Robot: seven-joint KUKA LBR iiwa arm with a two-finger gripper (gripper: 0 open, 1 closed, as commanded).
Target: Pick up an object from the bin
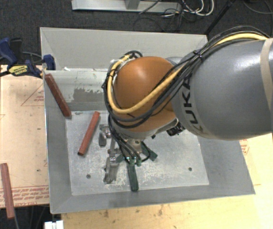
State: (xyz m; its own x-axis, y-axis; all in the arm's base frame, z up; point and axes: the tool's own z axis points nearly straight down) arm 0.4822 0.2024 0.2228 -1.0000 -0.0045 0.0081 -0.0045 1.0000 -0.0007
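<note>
My gripper [111, 170] hangs below the arm's wrist, low over the bin floor near its front middle. A dark green narrow stick [133, 179] lies right beside it on the right, its upper end hidden under the gripper body; whether the two touch cannot be told. A second short dark green piece [149, 154] pokes out to the right under the wrist. To the left of the gripper, a reddish-brown flat stick [89, 133] lies slanted on the floor, apart from it.
Another reddish-brown stick [57, 95] leans along the bin's left wall at the back left. The arm and its orange cover hide the bin's middle and right back. Bare floor shows at the front left and front right.
</note>
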